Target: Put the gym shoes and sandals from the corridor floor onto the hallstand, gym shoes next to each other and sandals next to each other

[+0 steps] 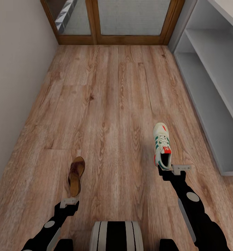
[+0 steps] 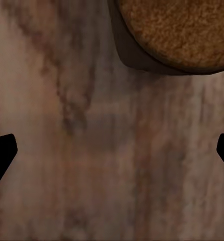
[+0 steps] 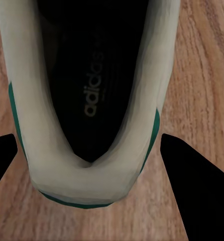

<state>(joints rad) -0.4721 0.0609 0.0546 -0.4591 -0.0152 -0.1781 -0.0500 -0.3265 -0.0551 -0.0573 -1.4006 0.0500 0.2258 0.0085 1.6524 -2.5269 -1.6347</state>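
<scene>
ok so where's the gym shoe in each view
Head view: gym shoe held above the wood floor, right of centre, heel at the right hand.
Right wrist view: its heel and dark opening lie between the hand's fingers.
Left wrist view: not in it; a sandal lies there.
Shared landmark: the wood floor.

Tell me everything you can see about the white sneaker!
The white sneaker is a lace-up shoe with green side stripes, a red tongue tag and a dark inside. It is held upright above the wooden floor, toe pointing away from the robot. The right claw is closed on its heel, one finger on each side.
</scene>
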